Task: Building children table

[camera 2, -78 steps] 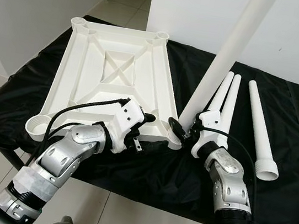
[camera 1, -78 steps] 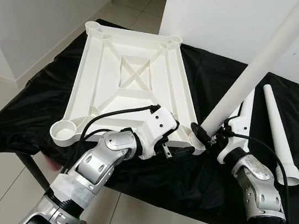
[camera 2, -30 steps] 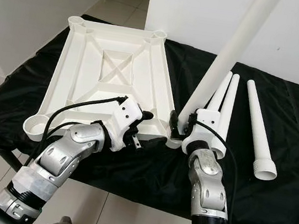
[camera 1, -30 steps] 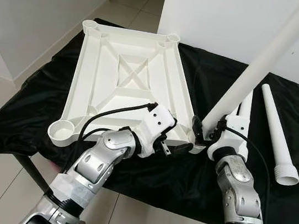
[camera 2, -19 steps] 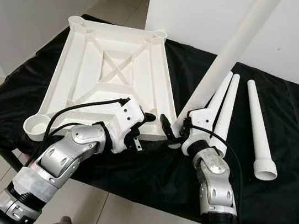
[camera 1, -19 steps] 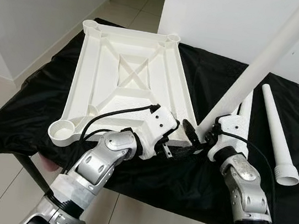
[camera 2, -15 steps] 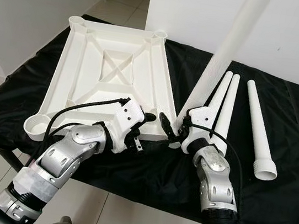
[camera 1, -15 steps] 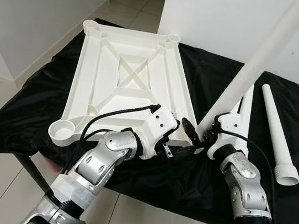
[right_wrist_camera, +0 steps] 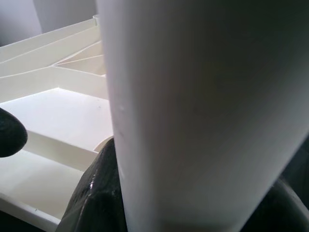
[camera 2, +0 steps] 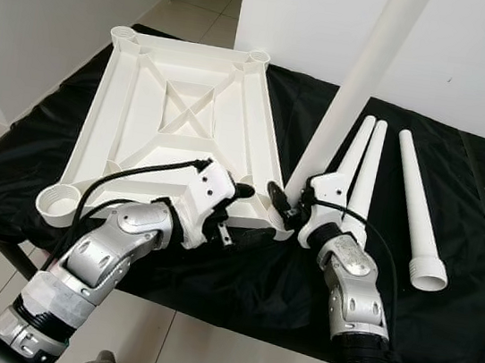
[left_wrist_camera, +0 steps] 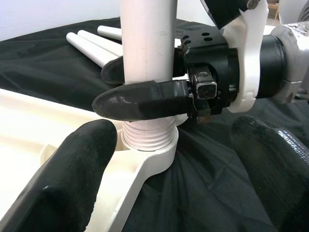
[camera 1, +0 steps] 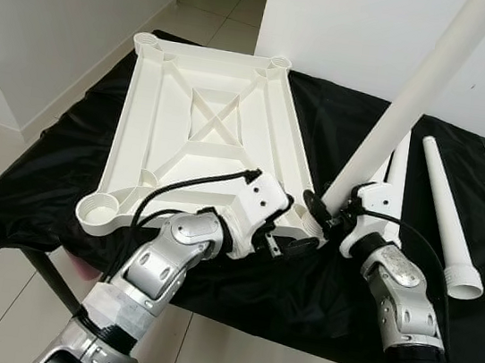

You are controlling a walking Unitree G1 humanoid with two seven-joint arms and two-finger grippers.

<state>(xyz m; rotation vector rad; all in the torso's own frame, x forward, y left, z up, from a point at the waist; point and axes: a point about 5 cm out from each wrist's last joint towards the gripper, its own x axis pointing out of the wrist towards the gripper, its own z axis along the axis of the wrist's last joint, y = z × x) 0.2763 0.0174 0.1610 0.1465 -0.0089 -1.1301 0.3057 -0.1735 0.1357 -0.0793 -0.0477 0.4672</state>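
The raised leg [camera 1: 419, 84] runs off the top edge in both eye views, so its upper end is cut off. Beside the tabletop [camera 1: 204, 131], the near right corner socket [left_wrist_camera: 149, 145] is partly covered by the right gripper [left_wrist_camera: 145, 82], and the leg's threaded foot sits half hidden behind one black finger [left_wrist_camera: 140, 100]. The left gripper [camera 1: 293, 238] covers the tabletop's near edge. Two spare legs [camera 2: 363, 162] lie partly behind the right forearm. In the right wrist view the leg is a blurred white mass

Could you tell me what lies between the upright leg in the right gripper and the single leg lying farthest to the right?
Two more legs lie side by side on the black cloth between the upright leg and the far leg, as the right eye view shows.
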